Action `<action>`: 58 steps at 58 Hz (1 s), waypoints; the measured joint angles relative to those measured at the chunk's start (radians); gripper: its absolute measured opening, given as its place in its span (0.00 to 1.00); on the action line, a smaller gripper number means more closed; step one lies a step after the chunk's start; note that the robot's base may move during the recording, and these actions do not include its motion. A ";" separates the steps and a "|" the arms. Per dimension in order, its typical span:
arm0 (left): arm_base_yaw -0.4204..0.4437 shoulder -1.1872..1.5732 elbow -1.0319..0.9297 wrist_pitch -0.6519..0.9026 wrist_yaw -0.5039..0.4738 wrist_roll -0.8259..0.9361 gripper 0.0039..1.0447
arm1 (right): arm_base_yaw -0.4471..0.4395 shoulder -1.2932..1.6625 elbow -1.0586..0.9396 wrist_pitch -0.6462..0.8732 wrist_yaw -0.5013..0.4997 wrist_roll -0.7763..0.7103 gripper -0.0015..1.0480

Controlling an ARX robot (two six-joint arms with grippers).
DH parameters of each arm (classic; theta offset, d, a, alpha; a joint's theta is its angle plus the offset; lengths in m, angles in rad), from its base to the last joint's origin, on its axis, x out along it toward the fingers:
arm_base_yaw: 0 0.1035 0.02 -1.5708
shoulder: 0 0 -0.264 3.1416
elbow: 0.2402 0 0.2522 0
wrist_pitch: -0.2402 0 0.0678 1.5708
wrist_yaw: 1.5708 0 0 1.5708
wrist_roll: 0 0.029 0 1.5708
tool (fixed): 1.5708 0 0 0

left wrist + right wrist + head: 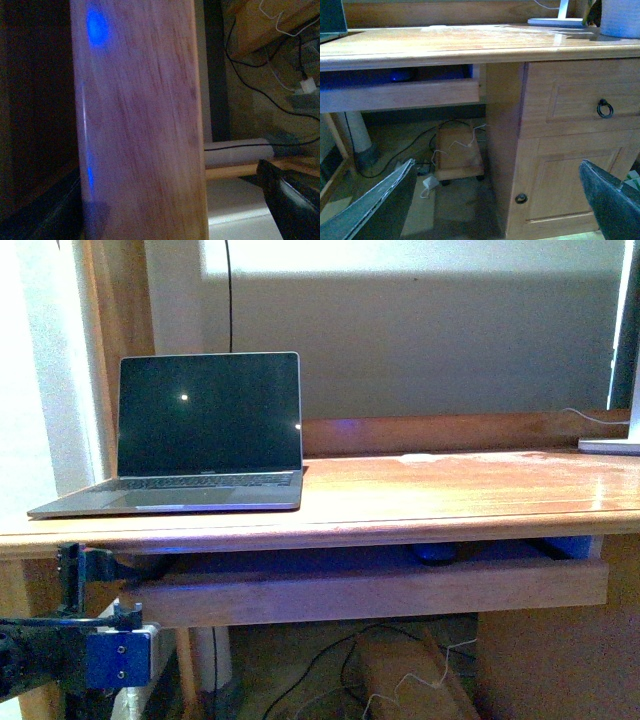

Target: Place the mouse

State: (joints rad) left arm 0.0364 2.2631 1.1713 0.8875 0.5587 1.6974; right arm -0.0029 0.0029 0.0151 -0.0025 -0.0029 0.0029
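A small dark rounded shape, lit blue, that looks like the mouse point(435, 554), lies in the pull-out tray point(380, 590) under the wooden desktop point(450, 495). In the right wrist view it also shows inside the tray. My left gripper point(100, 590) is low at the desk's left end, open, with a wooden board point(140, 125) close between its fingers point(290, 200). My right gripper point(495, 210) is open and empty, low in front of the desk cabinet; it is out of the front view.
An open laptop point(200, 435) stands on the desktop's left part. A small white flat disc point(420, 456) and a white lamp base point(610, 445) are further right. Below are a drawer with a ring handle point(605, 107), a cabinet door point(560, 185), cables and a wheeled wooden stand point(457, 155).
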 joint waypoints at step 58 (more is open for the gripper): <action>-0.123 -0.541 -0.338 -0.731 0.203 -0.755 0.93 | 0.000 0.000 0.000 0.000 0.000 0.000 0.93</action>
State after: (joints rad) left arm -0.0864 1.7222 0.8337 0.1570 0.7616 0.9428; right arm -0.0029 0.0029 0.0151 -0.0025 -0.0032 0.0029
